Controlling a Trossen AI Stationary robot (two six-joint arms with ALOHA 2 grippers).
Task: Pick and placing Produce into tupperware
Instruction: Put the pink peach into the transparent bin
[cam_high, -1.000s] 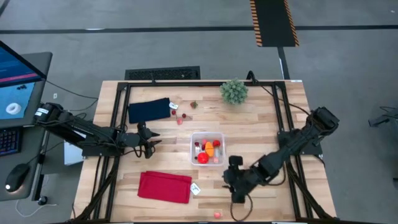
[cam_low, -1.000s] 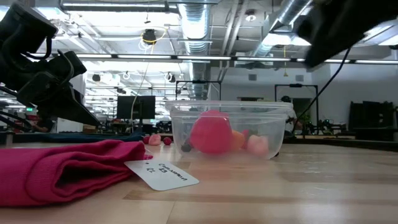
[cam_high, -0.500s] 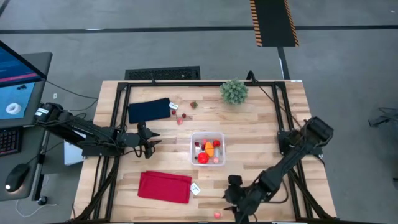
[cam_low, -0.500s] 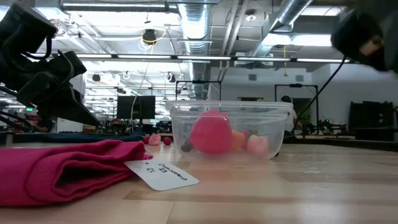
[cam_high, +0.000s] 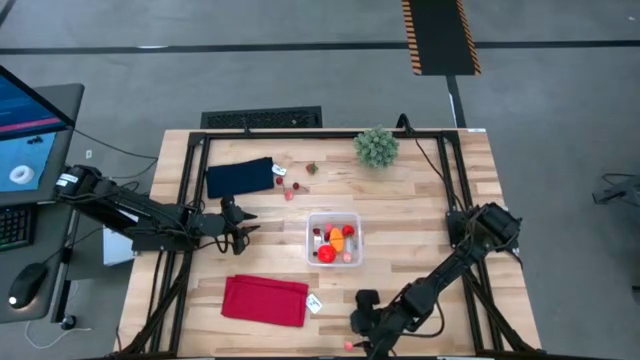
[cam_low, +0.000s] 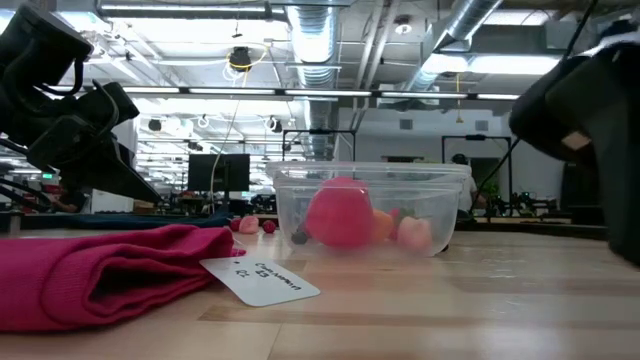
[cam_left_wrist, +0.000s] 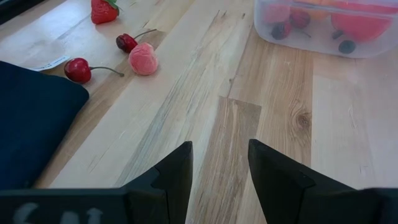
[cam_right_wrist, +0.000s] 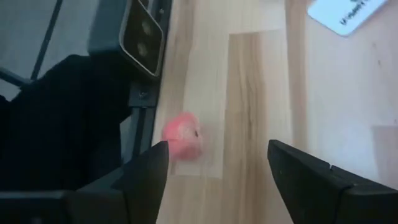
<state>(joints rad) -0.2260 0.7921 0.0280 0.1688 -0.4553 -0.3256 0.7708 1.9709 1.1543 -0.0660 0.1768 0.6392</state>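
**Pink fruit lies loose at table's front edge**

Pink fruit (cam_right_wrist: 182, 137) rests alone beside the table frame, the right gripper (cam_right_wrist: 214, 163) hovering over it, fingers spread wide, holding nothing. The tupperware (cam_high: 334, 240), mid-table, holds red and orange produce (cam_high: 337, 240). The left gripper (cam_left_wrist: 219, 163) waits part-open, empty, beside the navy cloth (cam_high: 240, 177).

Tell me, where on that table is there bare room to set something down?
Bare wood lies right of the tupperware out to the table's right edge, below the green plant ball, and between the navy cloth and red cloth. It is crowded near the loose cherries and at the right claw.
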